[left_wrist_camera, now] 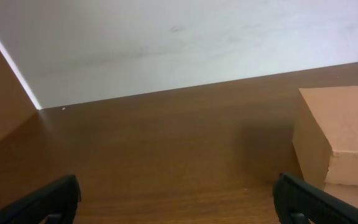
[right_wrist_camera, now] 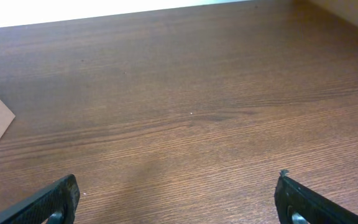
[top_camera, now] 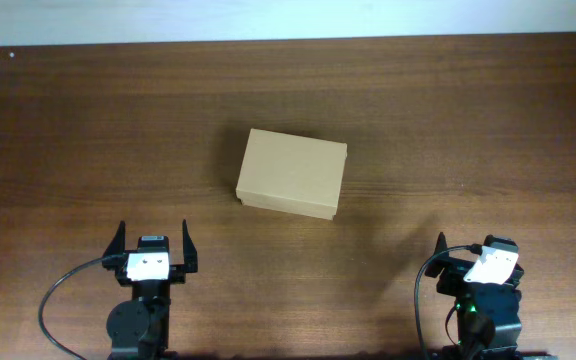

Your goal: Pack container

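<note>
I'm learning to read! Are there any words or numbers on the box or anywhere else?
No words or numbers can be read.
The cardboard box is plain, with no print in any view.
The white patch on the left arm and the white patch on the right arm: too small to tell.

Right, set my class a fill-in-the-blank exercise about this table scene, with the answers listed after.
1. The plain tan-brown rectangular cardboard box is ____, not open.
2. The left pincer and the right pincer both stand ____, holding nothing.
3. In the left wrist view, the box shows at the ____ edge of the picture.
4. The box rests on a dark brown ____ table.

Answers: closed; open; right; wooden.
</note>
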